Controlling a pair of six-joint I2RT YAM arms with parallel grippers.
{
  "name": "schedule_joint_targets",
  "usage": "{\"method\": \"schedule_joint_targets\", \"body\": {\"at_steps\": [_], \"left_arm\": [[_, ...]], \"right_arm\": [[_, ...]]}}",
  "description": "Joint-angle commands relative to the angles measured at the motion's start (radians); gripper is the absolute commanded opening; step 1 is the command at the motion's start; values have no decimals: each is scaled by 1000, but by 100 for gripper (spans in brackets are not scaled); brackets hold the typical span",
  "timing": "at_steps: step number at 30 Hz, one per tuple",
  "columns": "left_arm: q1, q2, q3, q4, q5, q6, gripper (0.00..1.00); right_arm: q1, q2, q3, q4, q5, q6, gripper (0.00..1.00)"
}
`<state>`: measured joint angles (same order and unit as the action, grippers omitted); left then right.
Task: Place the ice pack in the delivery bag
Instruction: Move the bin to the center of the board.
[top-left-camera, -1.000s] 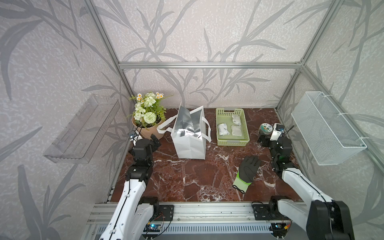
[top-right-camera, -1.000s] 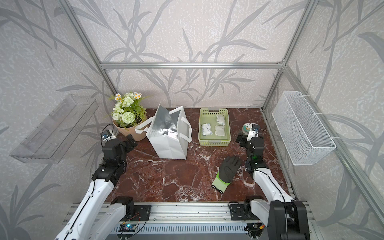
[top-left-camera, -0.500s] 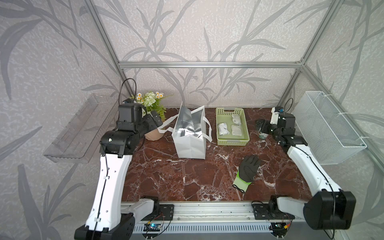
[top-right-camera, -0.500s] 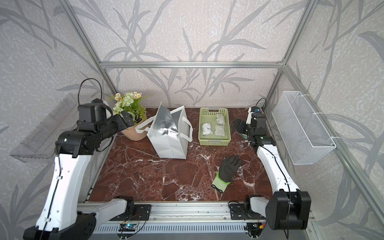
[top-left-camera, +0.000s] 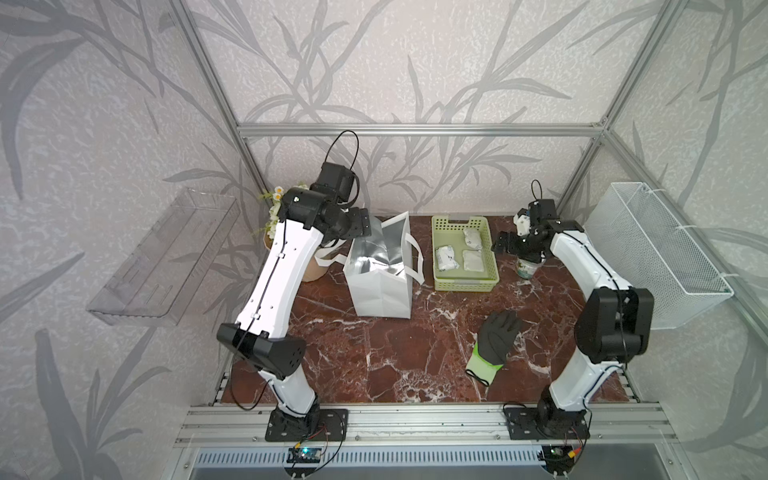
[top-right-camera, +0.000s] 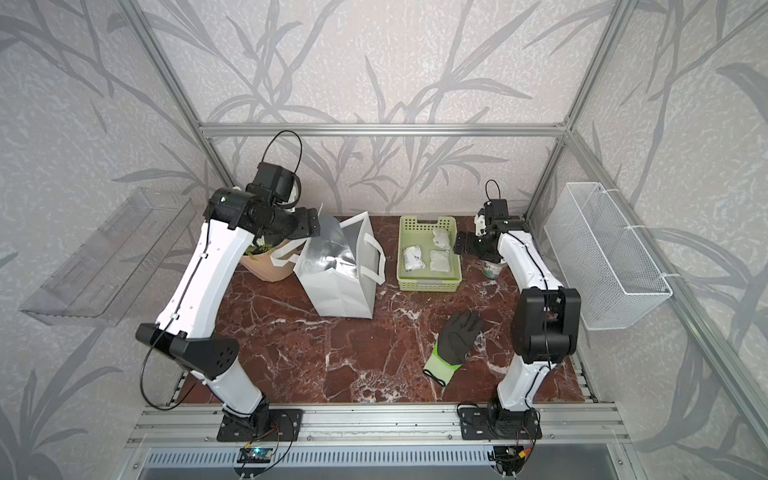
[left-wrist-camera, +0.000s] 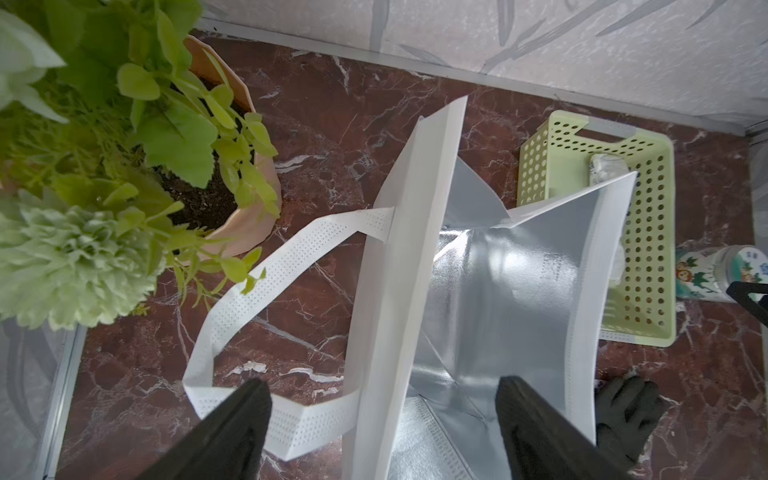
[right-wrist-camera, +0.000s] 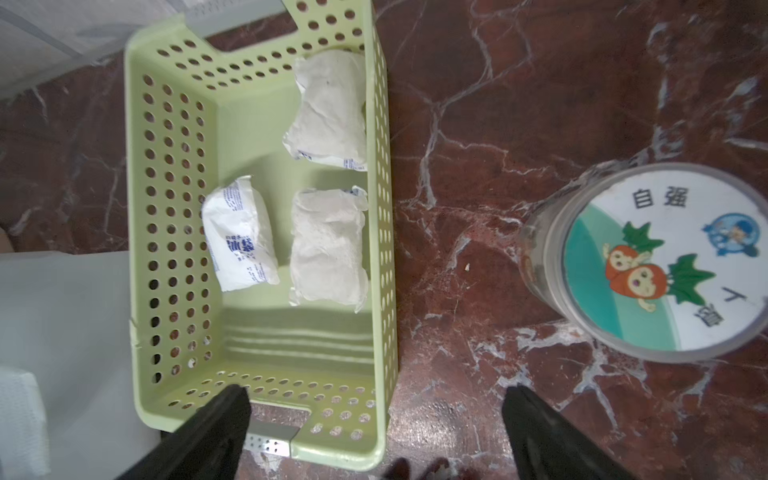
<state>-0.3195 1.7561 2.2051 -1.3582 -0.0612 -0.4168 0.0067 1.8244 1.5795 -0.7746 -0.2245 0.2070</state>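
The delivery bag (top-left-camera: 382, 291) (top-right-camera: 338, 291) stands open at the back middle, white with a silver lining (left-wrist-camera: 498, 291). Three white ice packs (right-wrist-camera: 239, 237) (right-wrist-camera: 328, 112) (right-wrist-camera: 328, 245) lie in the green basket (right-wrist-camera: 166, 166) (top-left-camera: 465, 286) just right of the bag. My left gripper (top-left-camera: 361, 224) (left-wrist-camera: 382, 386) is open above the bag's left rim, one finger over the outer handle and one over the lining. My right gripper (top-left-camera: 500, 247) (right-wrist-camera: 374, 392) is open and empty, hovering over the basket's right wall.
A potted plant (left-wrist-camera: 104, 166) stands close to the bag's left side. A lidded tub (right-wrist-camera: 656, 257) (top-left-camera: 528, 268) sits right of the basket. A black glove with a green cuff (top-left-camera: 496, 340) lies front right. A wire basket (top-left-camera: 656, 249) and a clear tray (top-left-camera: 166, 257) hang on the side walls.
The left arm rose and reached toward the back, while the right gripper came down a little. The left gripper came over the bag's left rim, the right one over the basket's right side.
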Motion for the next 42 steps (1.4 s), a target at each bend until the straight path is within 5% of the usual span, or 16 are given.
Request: {"method": "schedule_joint_targets", "body": {"at_steps": [1,13,17,28,39,42], "left_arm": [[-1,51,59,-55,-19,58,83],[7,175,145,-80,19,49,13],[11,173,126,-80,17,46,0],[12,85,-32,88,195,-55,0],[2,-6,-234,286,339,-229,0],[-5,-23,-255,313,354,-266,0]], "right_arm": [[10,57,54,-88,11,-40,99],[45,272,239,-151,52,-54,90],[52,315,256,-160,44,-45,77],[64,245,147,-175,88,-67,0],[51,58,-123,-181,179,-113,0],[39,28,-127,-182,175,-112,23]]}}
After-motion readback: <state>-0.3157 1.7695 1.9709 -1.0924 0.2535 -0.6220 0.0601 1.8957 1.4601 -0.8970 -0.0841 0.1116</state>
